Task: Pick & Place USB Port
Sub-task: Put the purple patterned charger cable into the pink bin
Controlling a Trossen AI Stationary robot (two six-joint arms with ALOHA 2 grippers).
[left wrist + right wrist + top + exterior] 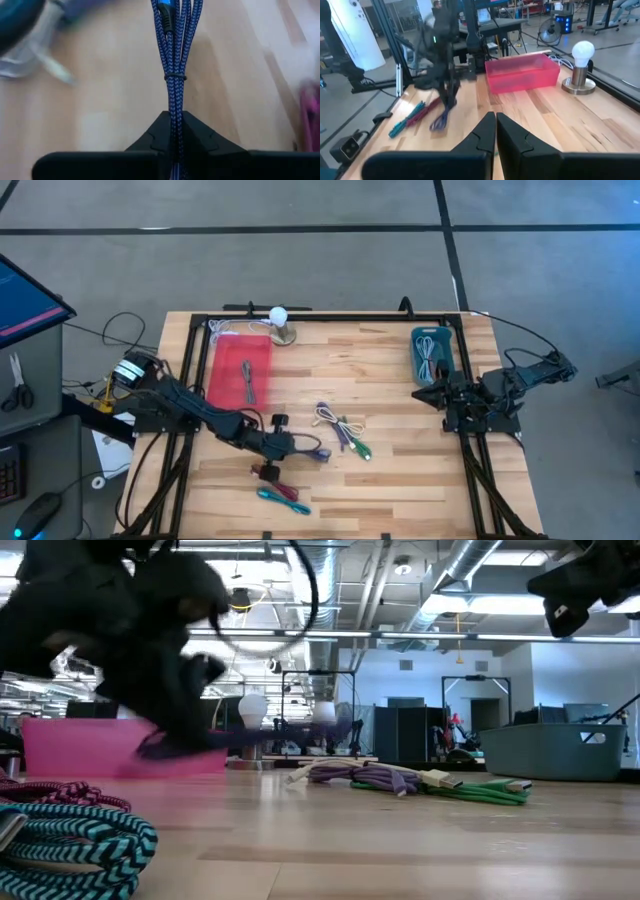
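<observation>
No brand, label or readable writing shows on any cable, bin or arm.

The left gripper (300, 446) is clamped on a bundled blue braided USB cable (175, 60); in the left wrist view the strands run straight out from between the two closed fingers (155, 140), with a thin tie around them just ahead of the fingertips. In the high view the gripper sits over the front-left part of the wooden desk (400, 480), the cable's free end (318, 451) pointing toward the middle. The low view shows the cable hanging just above the desk surface.

Just in front of the left gripper lie a red-and-dark cable (268, 472) and a teal cable (283, 498), near the desk's front edge. To its right, near the middle, a white, purple and green cluster of cables (343, 430) lies on the wood. A pink bin (224, 376) stands at the rear left with one dark cable (248, 380) inside, and a lamp with a white bulb (281, 322) stands just beside the bin's far corner. A grey-blue bin (433, 355) holding light cables sits at the rear right edge.

The right gripper (425, 393) waits at the right edge just in front of that bin, its fingers pressed together on nothing.

Bare wood lies open across the desk's right half and between the bins.
</observation>
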